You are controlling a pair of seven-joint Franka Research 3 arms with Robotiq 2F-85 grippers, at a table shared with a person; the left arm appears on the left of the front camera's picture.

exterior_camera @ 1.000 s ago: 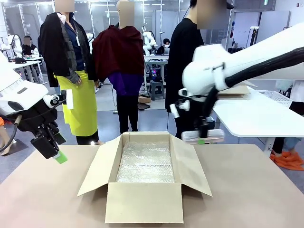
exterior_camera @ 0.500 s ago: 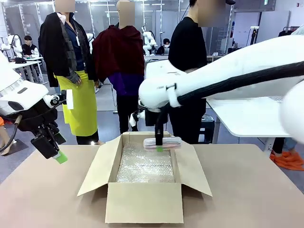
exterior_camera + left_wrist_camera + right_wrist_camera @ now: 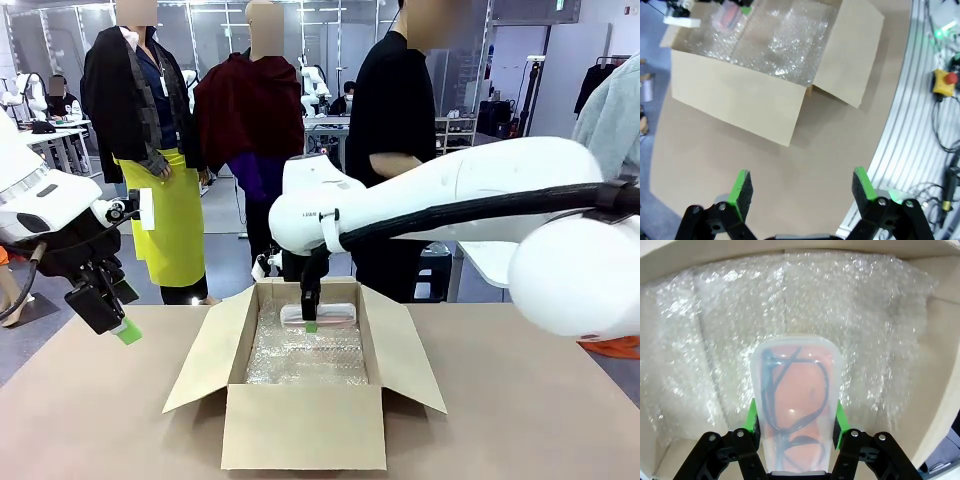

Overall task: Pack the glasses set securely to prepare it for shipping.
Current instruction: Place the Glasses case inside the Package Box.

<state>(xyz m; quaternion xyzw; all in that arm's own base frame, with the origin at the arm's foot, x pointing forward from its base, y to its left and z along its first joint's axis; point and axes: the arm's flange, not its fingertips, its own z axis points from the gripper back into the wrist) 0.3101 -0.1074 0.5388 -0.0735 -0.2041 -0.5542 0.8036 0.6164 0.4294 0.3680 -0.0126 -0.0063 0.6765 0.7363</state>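
Observation:
A pink translucent case point(image 3: 795, 405) of the glasses set, with dark frames showing inside, is held between the green pads of my right gripper point(image 3: 795, 425), which is shut on it. In the front view this case point(image 3: 335, 314) hangs crosswise just above the bubble-wrap lining point(image 3: 305, 352) at the far end of the open cardboard box point(image 3: 303, 430), with the right gripper point(image 3: 311, 318) reaching down into it. My left gripper point(image 3: 112, 320) hovers open above the table to the left of the box, its fingers point(image 3: 742, 187) wide apart over bare tabletop.
The box's flaps point(image 3: 205, 350) stand spread outward on both sides. A person in black point(image 3: 395, 150) stands behind the far table edge. The brown tabletop point(image 3: 530, 400) is free to the right and left of the box. The table's front edge point(image 3: 890, 150) runs along a grey ribbed metal frame.
My right arm has swung left and downward with the pink case, from beyond the box's right flap to inside the box's far end. The left arm has stayed still.

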